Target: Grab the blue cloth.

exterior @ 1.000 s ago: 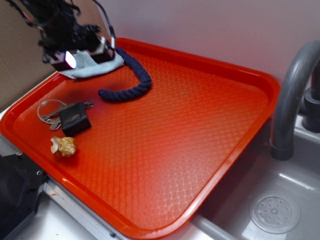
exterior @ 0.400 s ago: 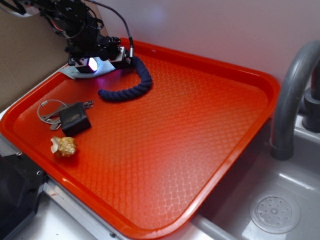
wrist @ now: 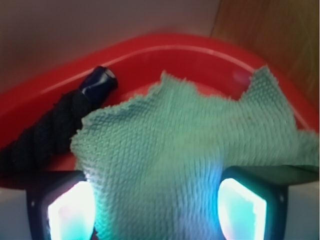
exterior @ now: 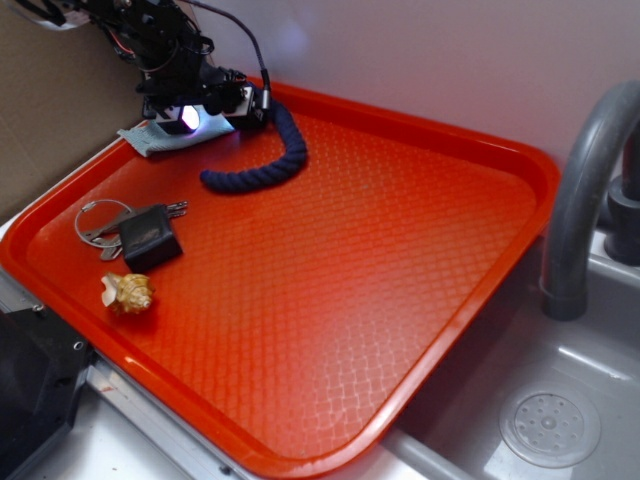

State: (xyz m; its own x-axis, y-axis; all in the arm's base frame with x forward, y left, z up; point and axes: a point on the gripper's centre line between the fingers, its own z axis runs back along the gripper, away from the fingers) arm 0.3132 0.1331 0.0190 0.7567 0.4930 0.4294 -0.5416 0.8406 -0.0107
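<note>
The blue cloth [exterior: 150,140] is a pale blue-grey ribbed rag lying flat in the far left corner of the red tray [exterior: 420,270]. In the wrist view it [wrist: 190,145] fills the middle, spread between my two glowing fingers [wrist: 70,212]. My gripper [exterior: 195,118] is low over the cloth, open, with one pad on each side of the fabric [wrist: 157,210]. Most of the cloth is hidden under the gripper in the exterior view.
A dark navy twisted rope [exterior: 270,160] curves right beside the gripper; its end [wrist: 97,82] touches the cloth's edge. Keys with a black fob [exterior: 140,232] and a shell [exterior: 127,292] lie at the tray's left. A grey faucet [exterior: 585,200] and sink [exterior: 550,425] are at right.
The gripper has moved from the left toward the tray's far corner and come down low onto the cloth. The rope has shifted slightly.
</note>
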